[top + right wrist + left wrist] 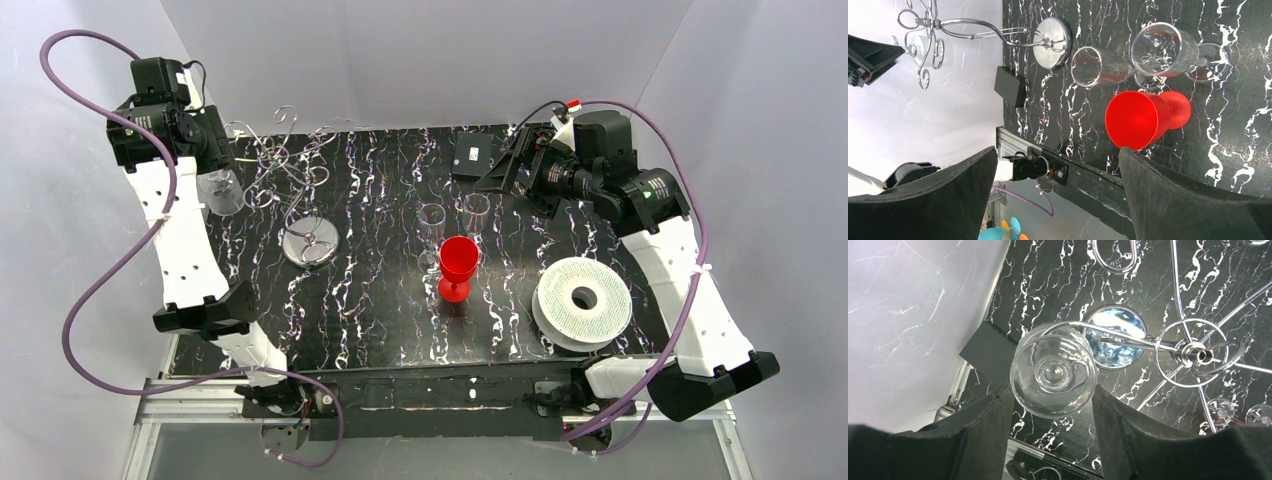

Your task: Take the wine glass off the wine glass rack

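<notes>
A clear wine glass (222,190) hangs at the left end of the silver wire wine glass rack (290,165), whose round shiny base (310,242) stands on the black marbled table. In the left wrist view the wine glass (1053,372) sits between my two black fingertips (998,412), its foot touching both, with a rack arm (1128,340) still lying across it. My left gripper (1053,397) is shut on its foot. My right gripper (1058,160) is open and empty, high at the back right (510,165).
Two clear glasses (432,222) (477,212) and a red goblet (458,265) stand mid-table. A white ridged spool (583,300) lies at the front right. A black box (472,153) sits at the back. White walls stand close on the left and at the back.
</notes>
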`<state>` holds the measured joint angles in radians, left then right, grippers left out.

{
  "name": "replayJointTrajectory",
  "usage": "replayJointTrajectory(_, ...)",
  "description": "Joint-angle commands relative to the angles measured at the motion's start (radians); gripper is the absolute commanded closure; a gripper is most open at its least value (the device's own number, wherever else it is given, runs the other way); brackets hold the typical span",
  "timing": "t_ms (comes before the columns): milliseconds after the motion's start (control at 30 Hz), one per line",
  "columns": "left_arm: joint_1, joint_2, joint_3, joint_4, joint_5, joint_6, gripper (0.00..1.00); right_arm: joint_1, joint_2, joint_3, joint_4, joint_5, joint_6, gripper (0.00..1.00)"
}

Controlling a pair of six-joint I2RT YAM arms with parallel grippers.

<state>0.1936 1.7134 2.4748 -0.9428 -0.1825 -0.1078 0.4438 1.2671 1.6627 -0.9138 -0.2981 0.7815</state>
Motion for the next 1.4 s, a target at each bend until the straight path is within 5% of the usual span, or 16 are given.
replayJointTrajectory(0, 0.003, -0.008, 0.056, -0.097, -0.074, 0.027, 0.78, -0.008, 0.0, 0.038, 0.029, -0.016, -0.016, 0.02)
replayJointTrajectory(667, 0.004, 0.056, 0.098, -0.081, -0.083, 0.025, 0.79, -0.013, 0.021, 0.057, 0.024, -0.022, -0.021, 0.02)
replayJointTrajectory(1367, 0.003, 0.056, 0.083, -0.041, 0.064, -0.006, 0.79, -0.021, 0.049, 0.083, 0.02, -0.034, -0.023, 0.02)
